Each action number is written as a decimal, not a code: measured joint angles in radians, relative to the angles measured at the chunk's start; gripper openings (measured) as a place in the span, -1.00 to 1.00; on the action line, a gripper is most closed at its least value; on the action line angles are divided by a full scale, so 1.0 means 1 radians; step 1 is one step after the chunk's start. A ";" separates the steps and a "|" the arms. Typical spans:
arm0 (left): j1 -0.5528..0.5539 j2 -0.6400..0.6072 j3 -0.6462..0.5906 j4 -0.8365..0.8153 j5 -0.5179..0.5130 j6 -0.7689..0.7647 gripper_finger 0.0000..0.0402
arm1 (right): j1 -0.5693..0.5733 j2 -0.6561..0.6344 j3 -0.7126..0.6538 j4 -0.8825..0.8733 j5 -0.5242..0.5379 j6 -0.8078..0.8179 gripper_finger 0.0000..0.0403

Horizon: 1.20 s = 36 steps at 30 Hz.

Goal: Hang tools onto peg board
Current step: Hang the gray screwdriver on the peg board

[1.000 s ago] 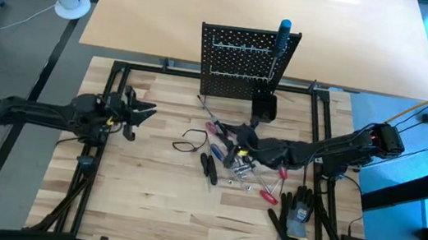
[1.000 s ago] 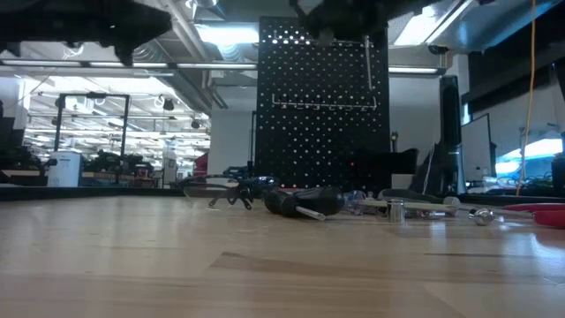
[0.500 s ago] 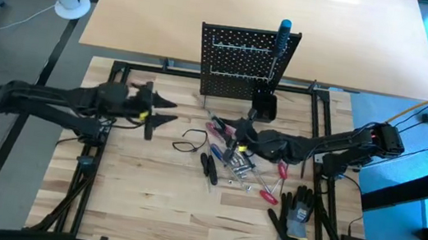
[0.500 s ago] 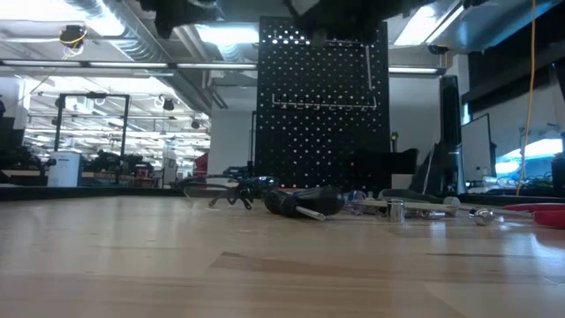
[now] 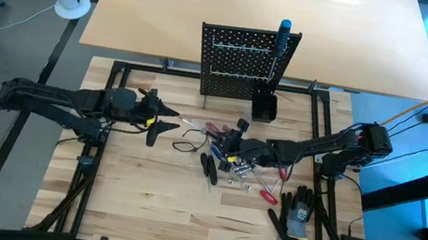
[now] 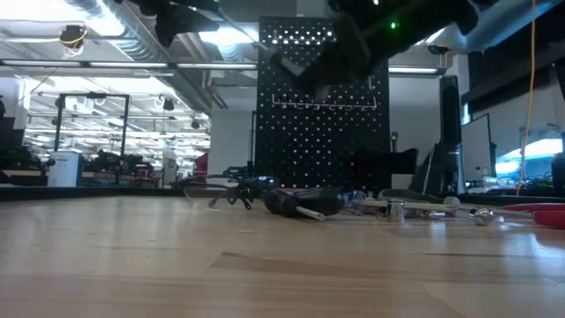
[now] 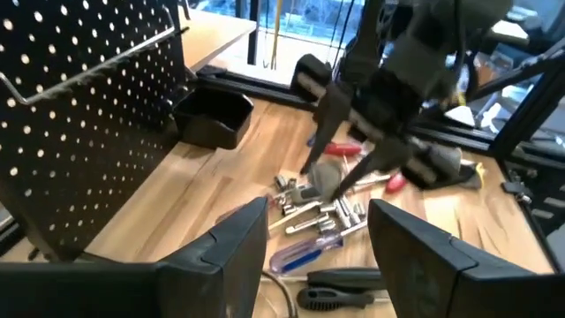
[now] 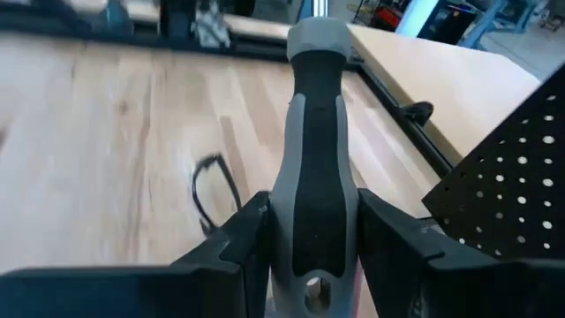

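Wooden table (image 5: 147,186) first: I've swung my left gripper (image 5: 166,117) in toward the tools (image 5: 230,157), its fingers spread wide and empty. My right gripper (image 5: 231,145) has dipped over them, clamped on a grey-handled screwdriver (image 8: 314,159) that still needs hanging on the peg board (image 5: 238,61).

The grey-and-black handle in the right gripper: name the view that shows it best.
The right wrist view: the grey-and-black handle fills the picture, clamped between the right gripper fingers. The high view shows only the gripper over the tool pile; the low view a dark blur before the peg board; the left wrist view only its blurred grey end.
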 joint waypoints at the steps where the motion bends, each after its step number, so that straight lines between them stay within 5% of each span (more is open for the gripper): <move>1: 0.000 -0.002 0.000 -0.004 0.000 -0.002 -0.07 | 0.000 0.008 0.000 0.000 0.000 -0.023 -0.31; 36: 0.040 0.185 0.000 0.052 0.152 -0.078 -0.18 | 0.000 0.053 -0.001 0.021 0.002 -0.145 -0.30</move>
